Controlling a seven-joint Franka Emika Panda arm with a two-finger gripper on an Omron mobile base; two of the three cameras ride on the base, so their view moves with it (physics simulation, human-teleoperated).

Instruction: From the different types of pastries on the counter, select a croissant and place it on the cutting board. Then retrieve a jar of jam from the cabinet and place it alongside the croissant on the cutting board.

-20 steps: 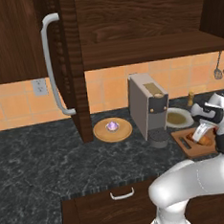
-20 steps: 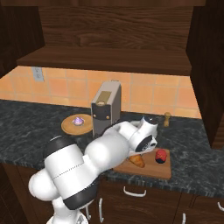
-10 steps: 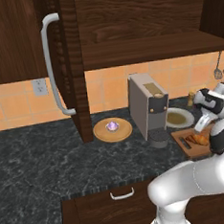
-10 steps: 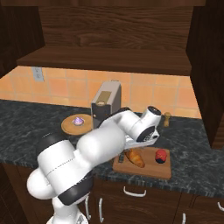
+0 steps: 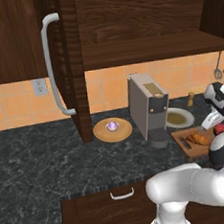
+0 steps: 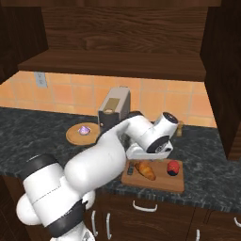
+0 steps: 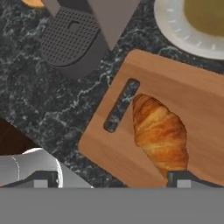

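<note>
Lying on the cutting board point(image 6: 160, 181): croissant point(image 6: 145, 170) and jar of jam point(image 6: 173, 167).

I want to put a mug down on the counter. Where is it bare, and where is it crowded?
The counter is bare left of the round wooden plate. It is crowded right of the coffee machine: white plate, cutting board carrying croissant and jam jar.

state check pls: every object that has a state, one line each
croissant: lying on the cutting board, not held
jam jar: upright on the board, right of the croissant, apart from it
cutting board: flat on the counter
cabinet door: open
cupcake: upright on the round wooden plate
gripper: above the board, holding nothing; can't tell open or shut
</note>
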